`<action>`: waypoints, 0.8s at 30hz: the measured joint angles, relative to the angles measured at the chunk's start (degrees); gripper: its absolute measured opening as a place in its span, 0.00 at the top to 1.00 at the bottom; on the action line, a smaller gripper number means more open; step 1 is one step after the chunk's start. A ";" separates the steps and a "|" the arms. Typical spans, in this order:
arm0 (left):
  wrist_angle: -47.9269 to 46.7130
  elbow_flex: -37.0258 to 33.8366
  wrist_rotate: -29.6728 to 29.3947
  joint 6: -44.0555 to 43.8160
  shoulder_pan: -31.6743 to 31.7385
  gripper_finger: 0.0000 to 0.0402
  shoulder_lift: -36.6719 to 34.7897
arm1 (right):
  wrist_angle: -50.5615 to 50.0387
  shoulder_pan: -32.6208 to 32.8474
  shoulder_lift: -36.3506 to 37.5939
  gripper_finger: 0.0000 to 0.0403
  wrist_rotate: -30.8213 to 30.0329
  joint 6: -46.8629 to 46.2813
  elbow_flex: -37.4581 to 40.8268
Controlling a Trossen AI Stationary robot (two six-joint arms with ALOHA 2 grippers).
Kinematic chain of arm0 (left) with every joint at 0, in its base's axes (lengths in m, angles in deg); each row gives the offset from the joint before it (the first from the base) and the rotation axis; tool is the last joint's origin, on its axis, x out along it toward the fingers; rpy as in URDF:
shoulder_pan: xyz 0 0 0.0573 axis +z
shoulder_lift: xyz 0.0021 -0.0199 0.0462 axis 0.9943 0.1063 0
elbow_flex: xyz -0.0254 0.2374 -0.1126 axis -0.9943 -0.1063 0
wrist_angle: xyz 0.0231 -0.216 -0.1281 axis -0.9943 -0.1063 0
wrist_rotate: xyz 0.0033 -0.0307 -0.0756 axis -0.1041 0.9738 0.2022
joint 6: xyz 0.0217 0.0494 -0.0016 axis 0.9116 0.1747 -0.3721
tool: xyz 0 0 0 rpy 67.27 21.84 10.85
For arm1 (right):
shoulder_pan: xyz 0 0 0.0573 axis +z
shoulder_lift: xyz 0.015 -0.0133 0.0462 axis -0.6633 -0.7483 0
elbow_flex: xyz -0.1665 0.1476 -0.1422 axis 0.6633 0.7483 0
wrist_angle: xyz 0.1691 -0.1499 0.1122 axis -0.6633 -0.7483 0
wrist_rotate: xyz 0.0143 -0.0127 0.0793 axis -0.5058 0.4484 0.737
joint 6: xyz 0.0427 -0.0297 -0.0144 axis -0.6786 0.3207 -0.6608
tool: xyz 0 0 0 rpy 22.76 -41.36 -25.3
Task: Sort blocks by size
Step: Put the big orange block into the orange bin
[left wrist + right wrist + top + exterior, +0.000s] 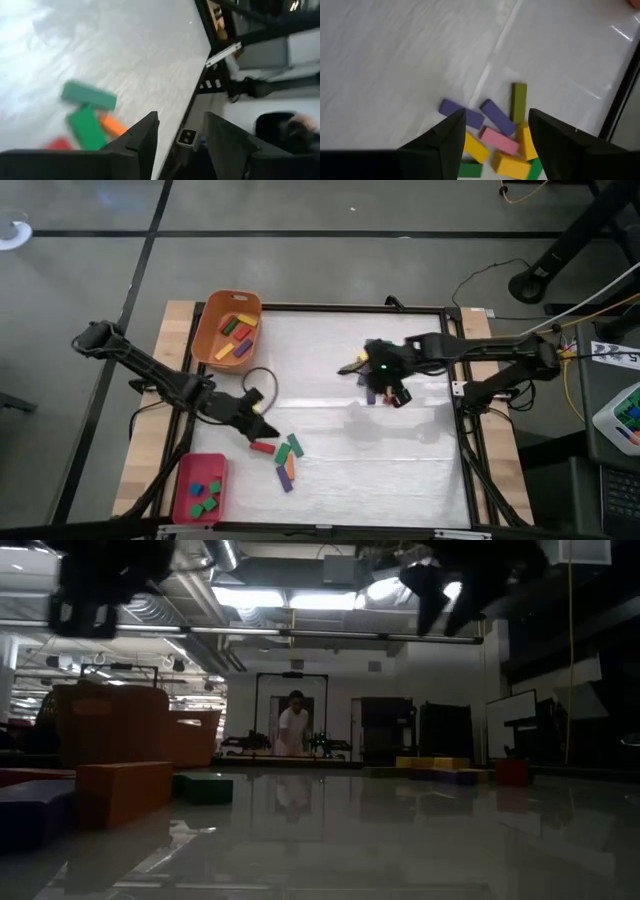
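A: Which way do the loose blocks near the flat red tray point(186, 502) point?

B: The small red bar point(262, 447) lies crosswise just beyond the tray; the orange bar point(289, 467) and purple bar point(285, 480) run slantwise beside it. The left end effector point(262, 414) hangs over them, fingers parted, grasping nothing.

A: Containers?

B: The tray holds green and blue cubes; the large orange plastic tub point(227, 329), farther along that counter point(330, 470) edge, holds long bars.

A: The right side?

B: The right end effector point(495, 131), released, hovers mid-counter. Only its wrist view shows the olive bar point(519, 101) and pink bar point(499, 141) clearly.
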 joint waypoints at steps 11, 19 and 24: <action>-34.45 29.65 4.31 -7.67 0.13 0.64 25.22 | 15.25 0.00 14.59 0.47 0.00 -8.26 21.48; -39.74 41.25 12.36 -21.18 -1.06 0.64 41.78 | 17.03 0.00 14.88 0.47 -0.03 -8.19 27.64; -39.48 43.15 13.33 -26.19 -1.29 0.64 46.50 | 17.59 0.00 14.88 0.47 -0.98 -5.59 29.09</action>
